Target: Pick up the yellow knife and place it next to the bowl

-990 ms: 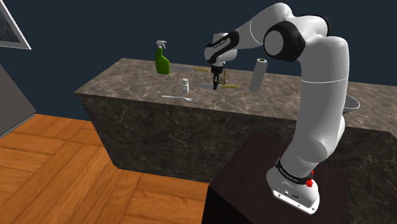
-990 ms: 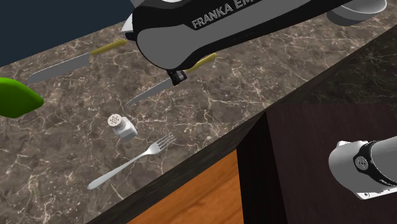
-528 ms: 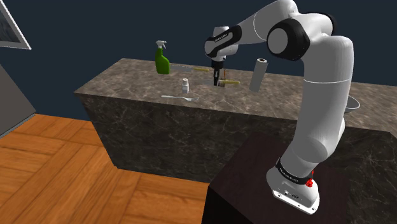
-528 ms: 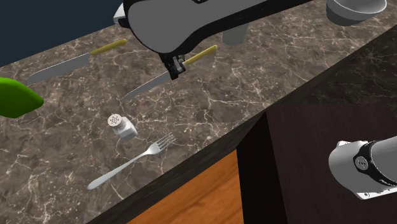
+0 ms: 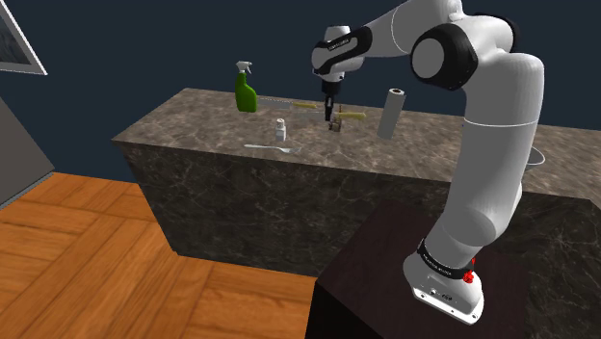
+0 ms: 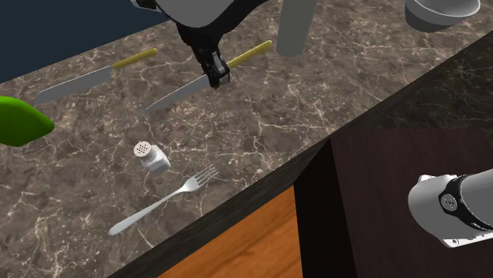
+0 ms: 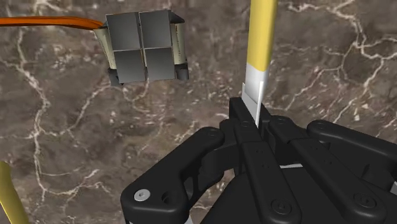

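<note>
My black gripper is shut on a knife with a grey blade and a yellow handle, where blade meets handle. The knife hangs roughly level a little above the marble counter. In the shoulder view the gripper points down over the counter's far side, the handle sticking out to its right. In the wrist view the fingers clasp the blade's base and the handle runs away from them. The grey bowl stands far off at the counter's end.
A second knife with a yellowish handle lies near the far edge. A green spray bottle, a white shaker, a fork and an upright grey cylinder stand on the counter. The dark stand is in front.
The gripper has risen with the knife clasped in it, lifting it off the counter and carrying it slightly toward the far edge. Nothing else moved.
</note>
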Controlling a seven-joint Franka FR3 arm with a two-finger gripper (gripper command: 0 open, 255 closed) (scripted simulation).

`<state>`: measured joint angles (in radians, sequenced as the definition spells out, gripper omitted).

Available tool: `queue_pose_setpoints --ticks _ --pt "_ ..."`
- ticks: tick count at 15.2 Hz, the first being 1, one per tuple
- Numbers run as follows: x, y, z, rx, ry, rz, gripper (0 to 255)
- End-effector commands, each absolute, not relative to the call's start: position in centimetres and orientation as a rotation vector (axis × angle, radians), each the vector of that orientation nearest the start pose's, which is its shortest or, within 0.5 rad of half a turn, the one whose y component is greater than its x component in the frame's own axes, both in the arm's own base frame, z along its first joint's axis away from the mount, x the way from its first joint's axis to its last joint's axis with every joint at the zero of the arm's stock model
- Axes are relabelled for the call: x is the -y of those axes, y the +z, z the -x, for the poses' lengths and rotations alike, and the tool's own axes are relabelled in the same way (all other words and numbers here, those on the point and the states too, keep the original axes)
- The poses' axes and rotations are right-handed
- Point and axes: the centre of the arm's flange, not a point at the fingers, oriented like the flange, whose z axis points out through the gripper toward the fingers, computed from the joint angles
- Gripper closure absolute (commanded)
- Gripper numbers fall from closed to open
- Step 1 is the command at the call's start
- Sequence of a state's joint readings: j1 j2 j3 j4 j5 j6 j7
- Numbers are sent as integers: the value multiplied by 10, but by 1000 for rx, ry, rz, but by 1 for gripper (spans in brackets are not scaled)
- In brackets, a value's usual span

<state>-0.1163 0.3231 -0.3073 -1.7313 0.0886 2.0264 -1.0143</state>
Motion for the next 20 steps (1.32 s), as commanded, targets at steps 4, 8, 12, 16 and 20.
queue_pose_setpoints --ticks 4,8,12,16,20 --pt "243 427 -593 878 32 3021 255" --pt "243 448 -593 878 32 3021 255" --pt "243 469 -593 878 32 3021 255" --pt "250 479 -568 878 32 3021 255" --pt "264 480 -517 878 32 3021 255"
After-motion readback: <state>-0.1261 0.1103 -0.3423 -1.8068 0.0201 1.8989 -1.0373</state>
